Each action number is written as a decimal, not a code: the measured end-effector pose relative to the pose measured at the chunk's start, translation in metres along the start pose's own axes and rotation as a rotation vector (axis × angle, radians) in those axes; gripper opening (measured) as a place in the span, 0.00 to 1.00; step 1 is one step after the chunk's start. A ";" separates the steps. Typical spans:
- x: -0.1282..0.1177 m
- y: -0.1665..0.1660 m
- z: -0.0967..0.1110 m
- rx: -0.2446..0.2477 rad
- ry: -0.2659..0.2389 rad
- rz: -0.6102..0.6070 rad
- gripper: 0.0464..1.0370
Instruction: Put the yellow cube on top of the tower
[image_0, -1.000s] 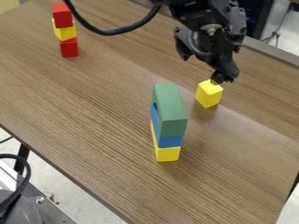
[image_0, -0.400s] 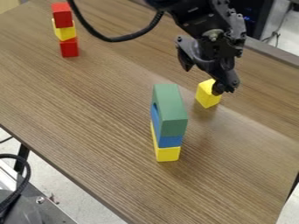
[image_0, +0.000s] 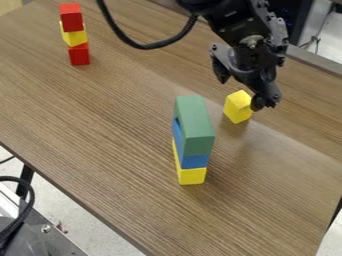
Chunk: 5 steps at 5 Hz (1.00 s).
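While hand (image_0: 243, 93) was held spread by cube (image_0: 237, 108), nothing was pinched; cube was seated on worktop (image_0: 100, 140), near green-topped tower (image_0: 194, 124); grasp, lift, stacking all left undone.

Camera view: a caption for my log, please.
Open gripper at the lone yellow cube, near the green-topped block tower.

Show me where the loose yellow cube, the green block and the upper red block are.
Loose yellow cube (image_0: 235, 110): camera view, on its near side.
Green block (image_0: 194, 119): camera view, on its upper face.
Upper red block (image_0: 72, 23): camera view, on its front face.
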<state>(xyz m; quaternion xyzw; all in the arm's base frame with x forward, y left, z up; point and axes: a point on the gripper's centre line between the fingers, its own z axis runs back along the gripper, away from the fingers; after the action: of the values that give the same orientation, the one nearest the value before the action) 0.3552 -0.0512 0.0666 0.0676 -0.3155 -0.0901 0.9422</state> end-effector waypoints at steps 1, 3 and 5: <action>0.003 -0.002 -0.006 -0.014 -0.005 -0.002 0.96; -0.008 -0.006 -0.035 -0.057 0.042 -0.010 0.65; -0.005 -0.002 -0.036 -0.037 0.046 -0.058 0.55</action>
<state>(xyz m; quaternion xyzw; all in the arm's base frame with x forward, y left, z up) 0.3729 -0.0500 0.0348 0.0615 -0.2901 -0.1213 0.9473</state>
